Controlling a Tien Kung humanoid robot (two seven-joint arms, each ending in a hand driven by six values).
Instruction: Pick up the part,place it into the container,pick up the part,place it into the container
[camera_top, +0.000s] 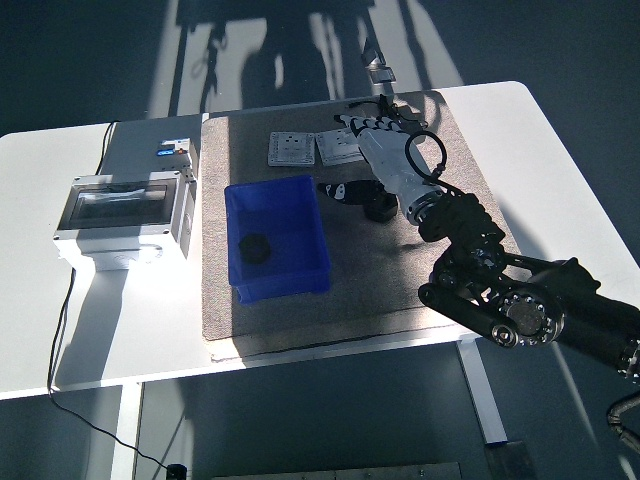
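While one black part (257, 247) lies on the floor of the blue container (277, 239) at the mat's left side, the right hand (381, 160) hangs over the beige mat (440, 230) to the container's right, fingers spread wide and holding nothing; a second black part (379, 206) sits on the mat just below that hand, partly hidden by it, and two grey plates (318, 148) lie beyond the container

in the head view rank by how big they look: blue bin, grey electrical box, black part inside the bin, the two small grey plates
1. Grey electrical box
2. Blue bin, a bit smaller than the box
3. Two grey plates and, which look alike, so unranked against each other
4. Black part
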